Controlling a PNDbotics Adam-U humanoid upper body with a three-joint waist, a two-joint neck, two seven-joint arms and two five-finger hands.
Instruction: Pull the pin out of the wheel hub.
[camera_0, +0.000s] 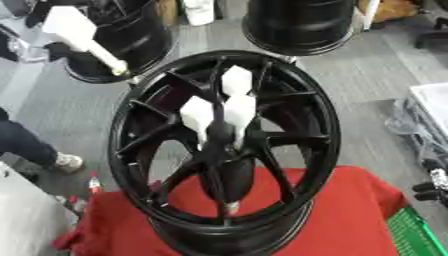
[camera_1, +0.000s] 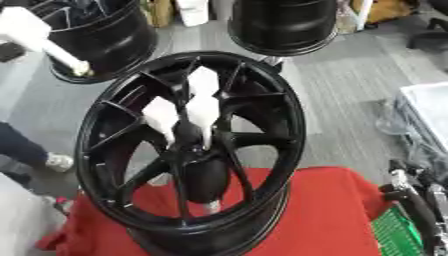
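Far up and to the left of the right robot hand, a white long-handled object (camera_0: 74, 30) tapers to a narrow tip beside a black rim (camera_0: 140, 40) standing on the grey floor (camera_0: 367, 75); a second black rim (camera_0: 297, 25) stands behind, nearer the middle.

Centre, left of the robot hand: a glossy black alloy wheel (camera_0: 325, 125) lies flat, face up, with slim paired spokes running out from the wheel hub (camera_0: 220, 134). Three white tapered pieces (camera_0: 238, 111) cluster at the hub, points converging on its middle. Which of them is the pin cannot be told. A dark rounded shape with a pale tip (camera_0: 229, 205) hangs below the hub.

The wheel rests on a tabletop draped in red cloth (camera_0: 350, 215). A green crate (camera_0: 411, 235) sits just below the robot hand.

At the right edge, the right robot hand (camera_1: 404, 192), black with silver, is well apart from the wheel; it is open.
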